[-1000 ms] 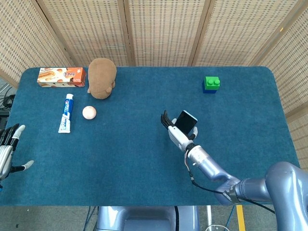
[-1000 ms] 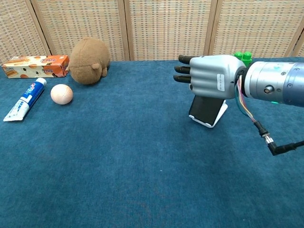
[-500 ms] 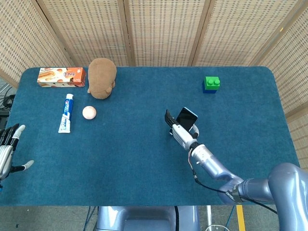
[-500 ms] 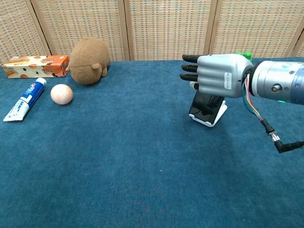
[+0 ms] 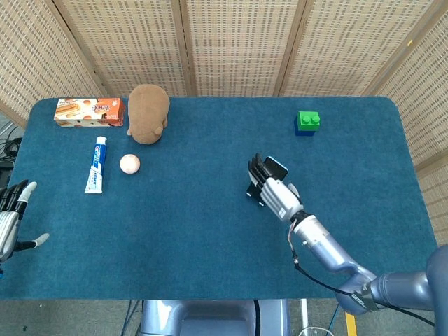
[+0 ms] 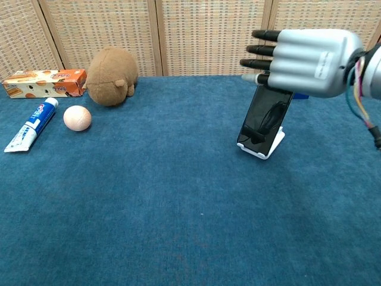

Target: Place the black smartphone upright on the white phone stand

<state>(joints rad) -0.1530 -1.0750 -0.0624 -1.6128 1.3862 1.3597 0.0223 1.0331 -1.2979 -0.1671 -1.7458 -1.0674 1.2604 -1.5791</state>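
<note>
The black smartphone leans upright on the white phone stand, right of the table's middle. My right hand hovers above and just right of the phone's top edge, fingers stretched out flat and holding nothing. In the head view the right hand covers the middle of the phone, and the stand's front tips show. My left hand hangs off the table's left edge, fingers spread and empty.
At the back left lie a brown plush toy, an orange snack box, a toothpaste tube and a pale ball. A green block sits at the back right.
My right hand has risen and drawn back from the phone, uncovering its screen in the chest view. The phone stays on the stand. The left hand has not moved.
</note>
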